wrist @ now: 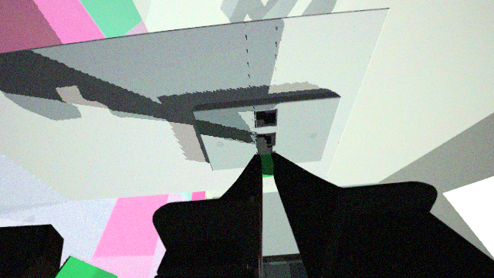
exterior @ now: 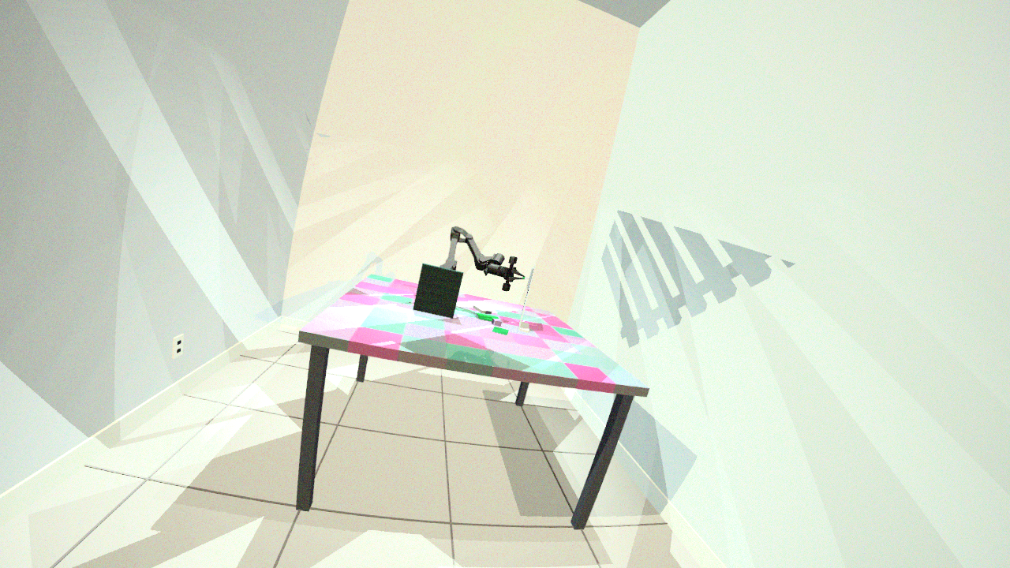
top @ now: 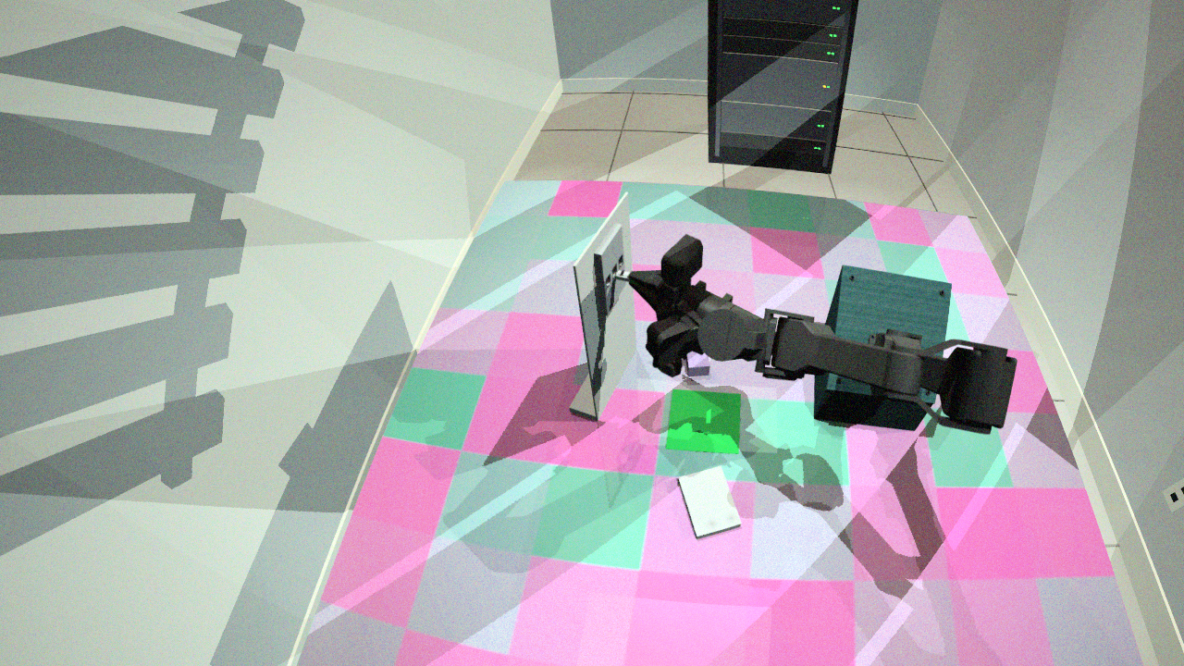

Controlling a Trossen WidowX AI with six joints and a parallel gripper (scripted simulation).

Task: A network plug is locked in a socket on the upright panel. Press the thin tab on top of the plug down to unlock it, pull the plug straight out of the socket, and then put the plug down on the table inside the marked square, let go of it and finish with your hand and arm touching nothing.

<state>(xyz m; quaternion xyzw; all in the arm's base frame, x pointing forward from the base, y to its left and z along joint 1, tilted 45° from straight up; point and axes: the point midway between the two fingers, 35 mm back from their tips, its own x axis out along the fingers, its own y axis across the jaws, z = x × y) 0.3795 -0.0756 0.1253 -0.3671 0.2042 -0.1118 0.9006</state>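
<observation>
My gripper point(top: 631, 277) point(exterior: 524, 277) point(wrist: 265, 158) is shut on the network plug and is level with the socket. The plug point(wrist: 267, 166) shows green between the fingertips, with its grey front part reaching from them to the lower socket opening point(wrist: 272, 137). I cannot tell whether its front end is still inside. The thin tab is not distinguishable. The upright white panel point(top: 616, 339) point(exterior: 527, 297) point(wrist: 116, 166) stands just ahead of the fingertips. The bright green marked square point(top: 720, 405) point(exterior: 487, 317) lies below on the table, partly in shadow, with nothing on it.
An empty upper opening point(wrist: 266, 118) is beside the plug's opening. A small purple block point(top: 697, 370) point(exterior: 496, 322) stands near the square. A white slab point(top: 709, 502) lies on its other side. A teal box point(top: 890, 302) point(exterior: 437, 290) stands beside the arm.
</observation>
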